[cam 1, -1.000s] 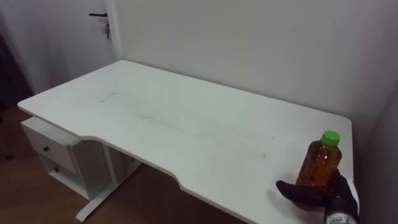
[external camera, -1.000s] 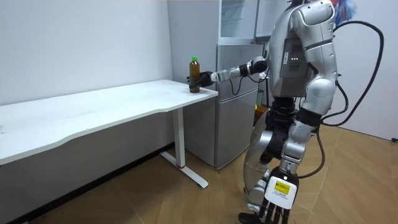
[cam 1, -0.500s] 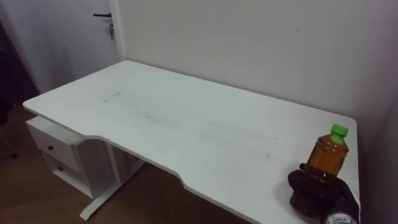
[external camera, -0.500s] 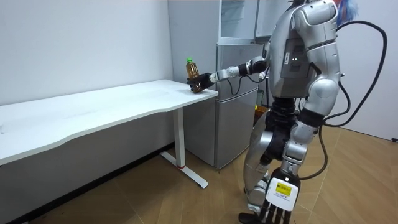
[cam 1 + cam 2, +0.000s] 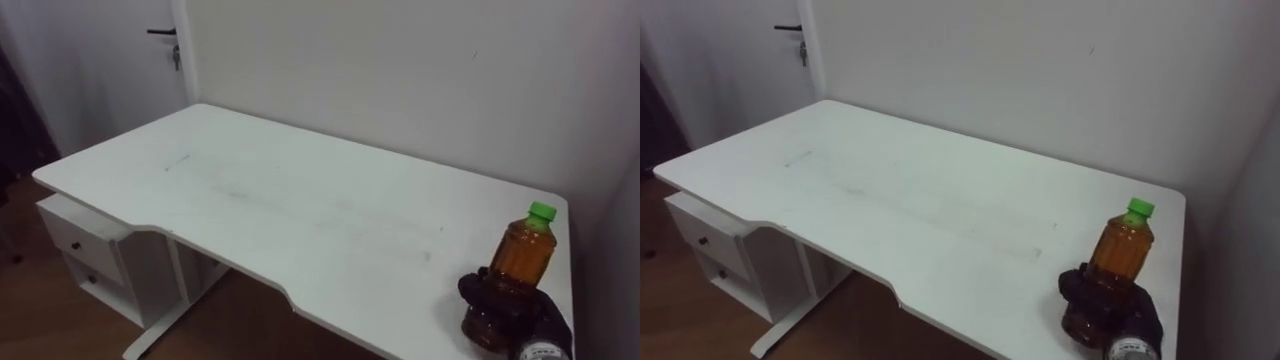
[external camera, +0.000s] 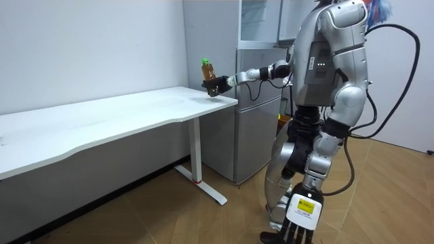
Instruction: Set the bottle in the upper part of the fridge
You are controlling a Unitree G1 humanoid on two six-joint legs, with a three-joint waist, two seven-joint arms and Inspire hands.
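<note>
1. One bottle (image 5: 516, 278): amber, with a green cap (image 5: 541, 211).
2. One right hand (image 5: 510, 312), dark, at the desk's right end. Its fingers and thumb curl round the lower half of the bottle.
3. One left hand (image 6: 298, 227) hangs low beside the robot's leg in the room view, with its fingers pointing down and relaxed, holding nothing.
4. One white desk (image 5: 300, 200) with a curved front edge. One white drawer unit (image 5: 85, 250) stands under its far left end, with two drawer fronts showing.
5. The desk stands along a pale wall (image 5: 400, 80). A white door (image 5: 110, 70) with a dark handle is in the corner beyond the desk's left end.
6. In the room view the floor (image 6: 203, 217) is wood, and one grey fridge (image 6: 258, 122) stands just past the desk's end, with an upper compartment above it. The robot stands in front of the fridge, its right arm stretched out over the desk corner.
7. The bottle sits in the right hand over the desk's right end and appears to be just clear of the top.
8. Its long axis is close to upright with the cap on top. In the room view it tips slightly, the cap leaning toward the room view's left.
</note>
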